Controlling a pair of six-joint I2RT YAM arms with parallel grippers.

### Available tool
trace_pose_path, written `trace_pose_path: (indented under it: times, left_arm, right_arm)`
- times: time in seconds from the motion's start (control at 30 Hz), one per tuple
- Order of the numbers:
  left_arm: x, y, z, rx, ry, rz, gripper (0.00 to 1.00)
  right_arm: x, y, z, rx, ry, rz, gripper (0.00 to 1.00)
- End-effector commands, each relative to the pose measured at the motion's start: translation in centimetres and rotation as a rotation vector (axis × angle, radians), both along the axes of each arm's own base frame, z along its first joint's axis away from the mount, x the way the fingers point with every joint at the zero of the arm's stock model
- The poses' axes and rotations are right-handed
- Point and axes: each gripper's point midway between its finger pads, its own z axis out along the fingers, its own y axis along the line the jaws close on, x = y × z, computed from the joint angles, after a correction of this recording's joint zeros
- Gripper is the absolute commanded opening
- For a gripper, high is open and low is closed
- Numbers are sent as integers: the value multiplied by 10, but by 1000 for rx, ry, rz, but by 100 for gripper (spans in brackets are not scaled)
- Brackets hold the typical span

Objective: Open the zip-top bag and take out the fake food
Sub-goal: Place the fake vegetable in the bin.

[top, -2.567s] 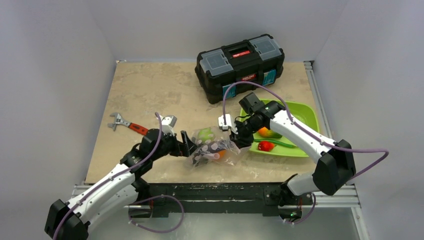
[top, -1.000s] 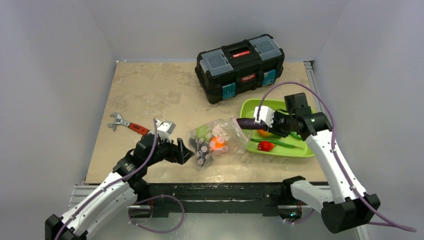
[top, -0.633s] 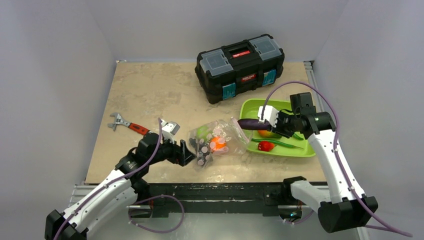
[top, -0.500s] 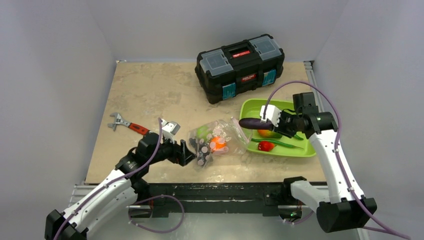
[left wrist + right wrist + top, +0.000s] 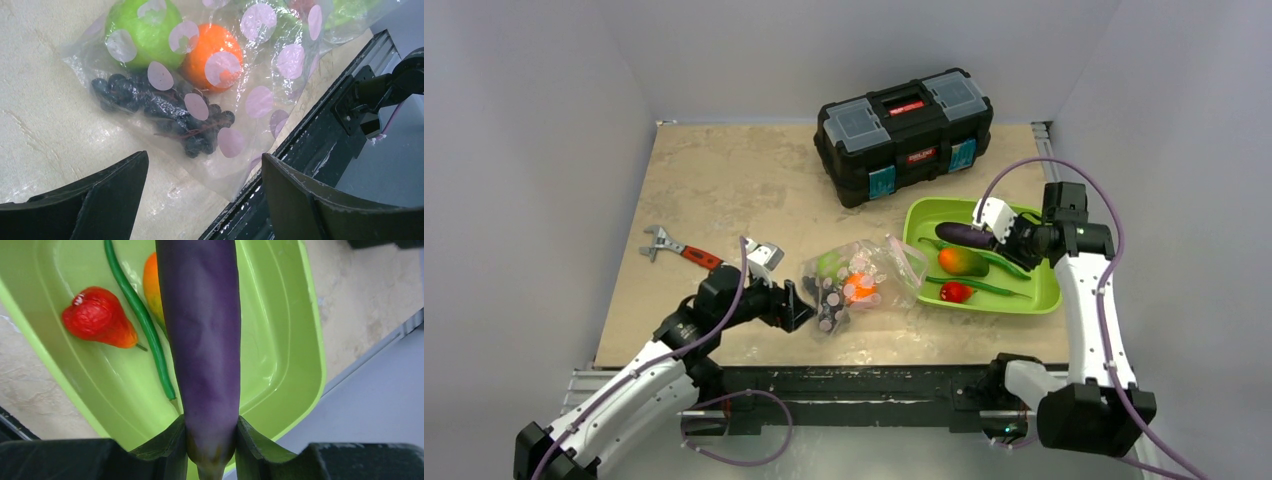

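Far left of the green tray (image 5: 1034,300) lies a red-handled wrench (image 5: 679,250), which is not part of our job. Closer to the tray, our left gripper (image 5: 796,305) sits at the near-left corner of the zip-top bag (image 5: 864,275), with its jaws spread wide and nothing between them.

The bag lies flat just left of the tray, its right end reaching the tray's left rim. Inside it we see dark grapes (image 5: 160,110), an orange (image 5: 212,55) and a green apple (image 5: 142,32). We judge the film thin, crinkly and slippery, so it is likely to slide or bunch if pushed. We would pinch a loose corner or the stiffer zip edge, away from the fruit. The fruit looks light and rigid. The round pieces may roll, while the bumpy grape cluster should grip well across its middle.

In the tray rest a mango (image 5: 962,262), a red pepper (image 5: 955,292) and green beans (image 5: 984,287). Over the tray's far part, our right gripper (image 5: 1004,235) is clamped on the eggplant (image 5: 202,340) near one end. The eggplant is smooth and tapered, so it could slip.
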Motion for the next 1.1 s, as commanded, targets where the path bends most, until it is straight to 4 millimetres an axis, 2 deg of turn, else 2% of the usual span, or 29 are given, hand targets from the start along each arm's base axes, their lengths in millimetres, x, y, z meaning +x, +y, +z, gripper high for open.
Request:
trace_pose_path:
  times: [0.0, 0.13, 0.23, 0.27, 0.33, 0.4, 0.5, 0.57, 0.67, 0.8, 0.87, 1.07]
  left_arm:
    - [11, -1, 30, -37, -100, 19, 83]
    - [15, 5, 27, -30, -96, 69, 84]
    - [18, 7, 27, -42, -98, 100, 88]
    - [18, 8, 27, -46, -97, 111, 89]
    - [20, 9, 28, -57, -92, 134, 91]
    - [22, 12, 27, -55, -79, 161, 94]
    - [21, 15, 23, -51, -54, 184, 98]
    - [22, 15, 22, -50, -47, 192, 100]
    - [24, 18, 20, -49, -36, 220, 100]
    - [28, 22, 14, -50, -5, 279, 100]
    - [28, 19, 15, -64, -3, 266, 100]
    - [25, 12, 17, -99, 0, 233, 99]
  right_arm:
    - [22, -20, -26, 9, 9, -67, 1]
    - [38, -27, -39, 72, 30, -124, 4]
    - [56, -36, -47, 73, 3, -175, 16]
    - [60, -39, -50, 73, -1, -192, 22]
    - [64, -40, -58, 86, 10, -207, 41]
    - [64, -36, -63, 110, 37, -196, 54]
    - [61, -29, -64, 145, 53, -180, 67]
    - [60, -24, -56, 167, 38, -165, 75]
    - [55, -9, -38, 216, 16, -95, 83]
    - [44, 20, -16, 321, 9, 36, 90]
    - [41, 39, -6, 405, -3, 119, 98]
    - [35, 87, 23, 648, -80, 340, 99]
